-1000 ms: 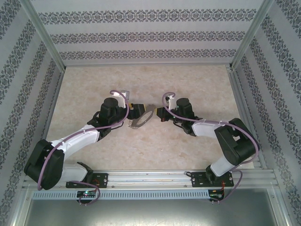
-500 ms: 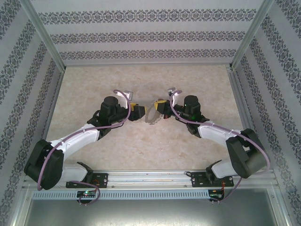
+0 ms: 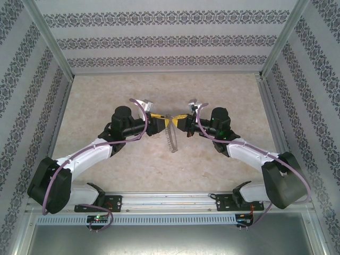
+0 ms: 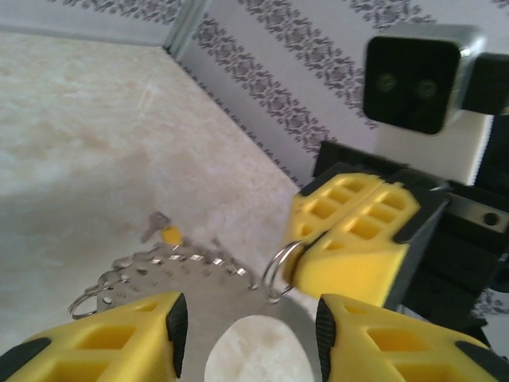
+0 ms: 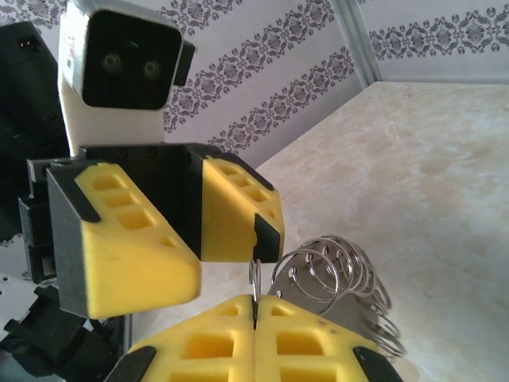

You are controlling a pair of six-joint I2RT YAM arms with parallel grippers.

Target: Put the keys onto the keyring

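Observation:
The keyring [image 3: 171,139] hangs edge-on between my two grippers, above the table. It is a flat grey hoop [image 4: 199,290] fringed with small silvery split rings [image 5: 342,274]. My right gripper [image 5: 254,314] is shut on one of these small rings at the hoop's rim, as the left wrist view also shows [image 4: 301,261]. My left gripper [image 4: 250,338] faces it with its jaws apart on either side of the hoop, and its pads [image 4: 176,326] touch nothing that I can see. One tiny key [image 4: 165,232] with a yellow-orange head hangs at the hoop's rim.
The marbled beige table [image 3: 212,90] is walled by patterned panels at the back and both sides. An aluminium rail [image 3: 175,199] carrying the arm bases runs along the near edge. Both grippers [image 3: 170,122] meet nose to nose at mid-table.
The right gripper has risen with the keyring, which has turned from lying flat to hanging edge-on. The left gripper has come up to it and its jaws have narrowed.

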